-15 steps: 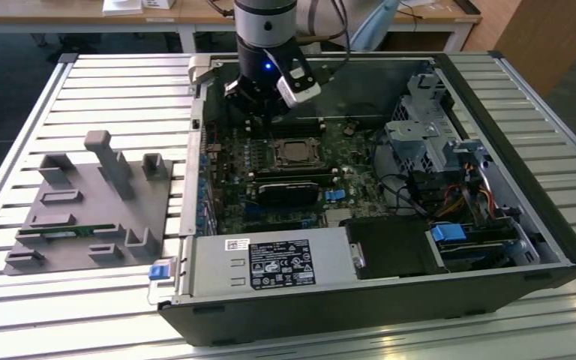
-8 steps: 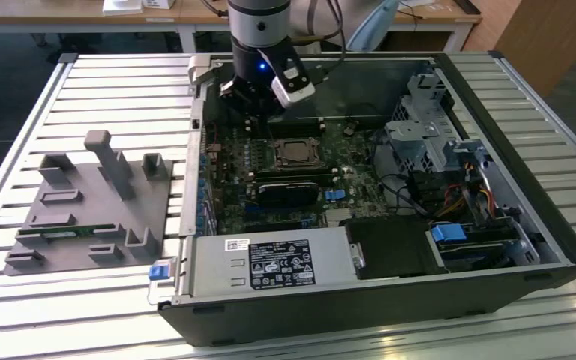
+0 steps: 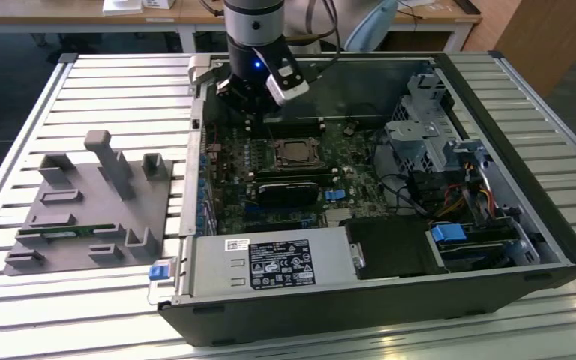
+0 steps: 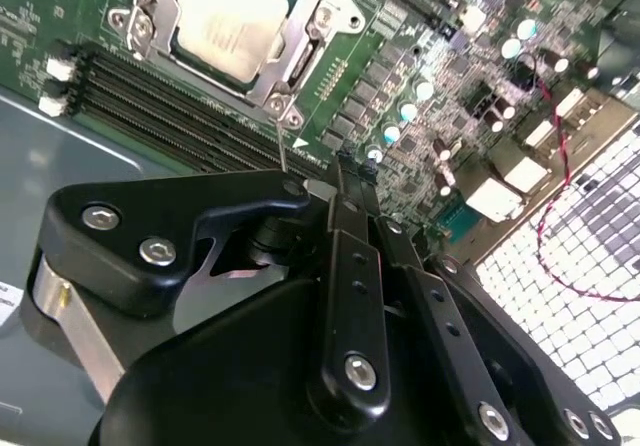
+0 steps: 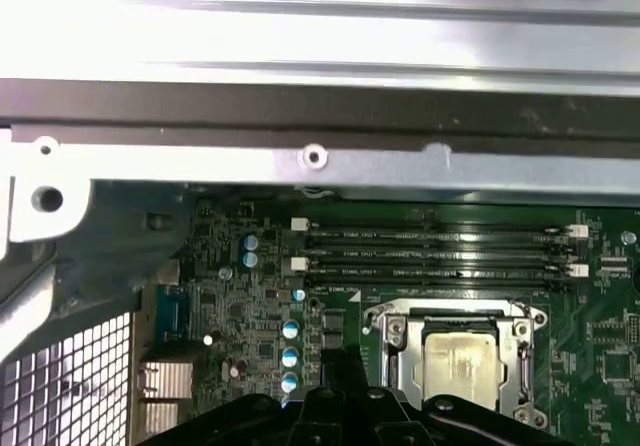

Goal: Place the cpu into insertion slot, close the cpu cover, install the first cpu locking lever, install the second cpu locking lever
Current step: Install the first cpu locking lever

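Hovering over the green motherboard, the gripper has its fingers pressed together, gripping nothing. Just beyond the fingertips, the cpu sits in the insertion slot, with the cpu cover lying flat around it.

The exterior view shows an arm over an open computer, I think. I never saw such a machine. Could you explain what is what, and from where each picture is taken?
It is a robot arm with a pincer at its end. The exterior view comes from a camera standing apart: an open computer case lies on a slatted table, with a grey plastic fixture at that view's left. Both wrist views come from cameras riding on the arm, looking at the green motherboard. There the cpu sits in the insertion slot, framed by the silver cpu cover. The pincer hangs over the board near that slot; it holds nothing.
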{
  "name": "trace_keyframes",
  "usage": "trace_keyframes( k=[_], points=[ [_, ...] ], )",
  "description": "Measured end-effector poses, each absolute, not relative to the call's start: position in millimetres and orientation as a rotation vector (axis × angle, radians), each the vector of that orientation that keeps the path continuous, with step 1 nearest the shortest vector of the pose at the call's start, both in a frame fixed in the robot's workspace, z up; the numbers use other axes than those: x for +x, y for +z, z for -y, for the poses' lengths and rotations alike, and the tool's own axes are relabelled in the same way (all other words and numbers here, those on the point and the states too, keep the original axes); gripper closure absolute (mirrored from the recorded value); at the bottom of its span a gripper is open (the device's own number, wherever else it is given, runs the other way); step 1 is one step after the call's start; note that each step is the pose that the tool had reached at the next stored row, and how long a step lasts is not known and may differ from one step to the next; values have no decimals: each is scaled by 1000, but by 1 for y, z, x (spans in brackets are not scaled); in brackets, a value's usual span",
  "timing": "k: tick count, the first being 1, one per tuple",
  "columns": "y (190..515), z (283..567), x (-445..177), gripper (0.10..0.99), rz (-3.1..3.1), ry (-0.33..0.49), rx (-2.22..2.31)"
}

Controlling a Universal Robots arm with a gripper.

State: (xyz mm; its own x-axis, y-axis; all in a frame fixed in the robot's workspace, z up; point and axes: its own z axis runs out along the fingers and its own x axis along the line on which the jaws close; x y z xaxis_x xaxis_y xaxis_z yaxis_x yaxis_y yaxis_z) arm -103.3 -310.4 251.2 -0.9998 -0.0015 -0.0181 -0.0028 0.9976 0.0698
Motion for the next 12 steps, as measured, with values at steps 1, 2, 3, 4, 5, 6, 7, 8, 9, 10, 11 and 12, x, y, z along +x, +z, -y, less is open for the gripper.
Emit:
trace_keyframes(
  k=[1,2,3,4,5,6,7,8,9,10,11,12],
  points=[
    [251,309,-103,980,-3122,109,-4],
    [251,308,-103,980,-3122,109,-5],
    [251,307,-103,980,-3122,109,-5],
    [251,306,-103,980,-3122,109,-6],
    [251,305,-103,980,-3122,109,-6],
    [251,304,-103,980,-3122,109,-6],
    [251,303,-103,980,-3122,109,-7],
    [251,302,-103,980,-3122,109,-8],
    [251,301,-103,980,-3122,109,-8],
    [251,301,-103,980,-3122,109,-9],
    [251,300,-103,980,-3122,109,-10],
    [251,299,-103,980,-3122,109,-11]
  ],
)
